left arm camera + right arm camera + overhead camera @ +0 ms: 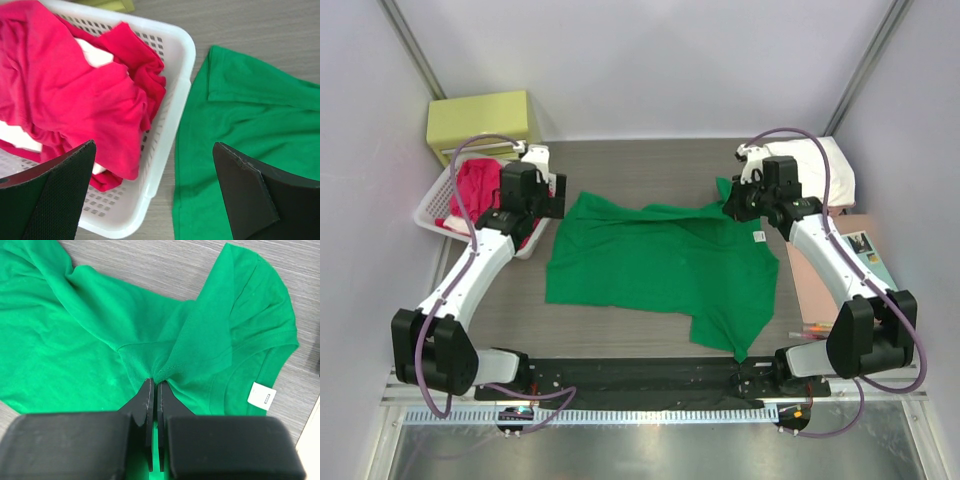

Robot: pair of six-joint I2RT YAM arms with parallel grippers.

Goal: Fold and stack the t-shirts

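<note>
Green t-shirt [660, 262] pinched by right end effector [154, 383] (left end effector [154, 150] gapes).

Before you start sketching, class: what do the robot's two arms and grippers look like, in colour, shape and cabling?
The left arm and right arm have white links with bulky black joints. A mauve cable loops along each. The left gripper and right gripper are black, with wedge-shaped fingers, finely textured on the inner faces.
</note>
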